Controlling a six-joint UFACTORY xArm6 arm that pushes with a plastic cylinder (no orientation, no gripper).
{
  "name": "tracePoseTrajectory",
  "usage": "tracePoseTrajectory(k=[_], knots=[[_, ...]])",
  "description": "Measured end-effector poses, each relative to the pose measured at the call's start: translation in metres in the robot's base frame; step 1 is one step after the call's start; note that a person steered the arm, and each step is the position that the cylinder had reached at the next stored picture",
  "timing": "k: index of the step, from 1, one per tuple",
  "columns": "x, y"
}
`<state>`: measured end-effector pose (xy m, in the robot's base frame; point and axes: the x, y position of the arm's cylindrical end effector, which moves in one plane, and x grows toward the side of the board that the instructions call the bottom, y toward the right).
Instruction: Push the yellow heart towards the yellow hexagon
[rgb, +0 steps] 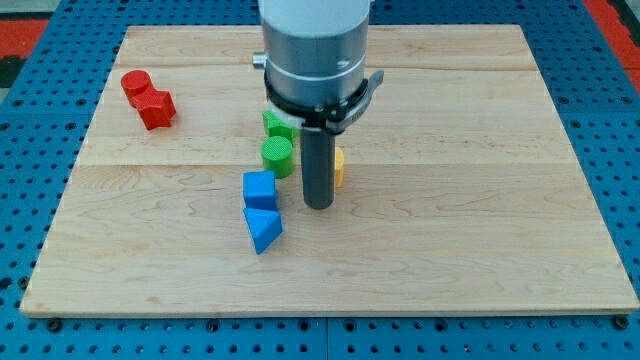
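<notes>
My tip (318, 205) rests on the wooden board (480, 200) near its middle. A yellow block (339, 167) shows only as a sliver at the rod's right side, just above the tip; its shape cannot be made out. No second yellow block shows; the arm's body hides the board above the rod. A green cylinder (277, 156) stands just left of the rod, with another green block (277, 124) above it, partly hidden by the arm. A blue cube (259, 188) lies left of the tip, and a blue triangle (263, 229) lies below it.
A red cylinder (136, 84) and a second red block (157, 108) touch each other at the board's upper left. The board lies on a blue perforated table (30, 180).
</notes>
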<state>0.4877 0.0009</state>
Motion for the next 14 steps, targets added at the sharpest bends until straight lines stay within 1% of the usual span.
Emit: tracePoseTrajectory(k=[1,2,3,4,6,7,8,9,10,11,13,14], knots=[[-0.023,0.059],[-0.03,0.088],[0.044,0.059],[0.026,0.001],[-0.07,0.037],[-0.049,0.046],[-0.047,-0.007],[-0.084,0.025],[-0.138,0.046],[-0.164,0.063],[-0.118,0.069],[-0.124,0.059]])
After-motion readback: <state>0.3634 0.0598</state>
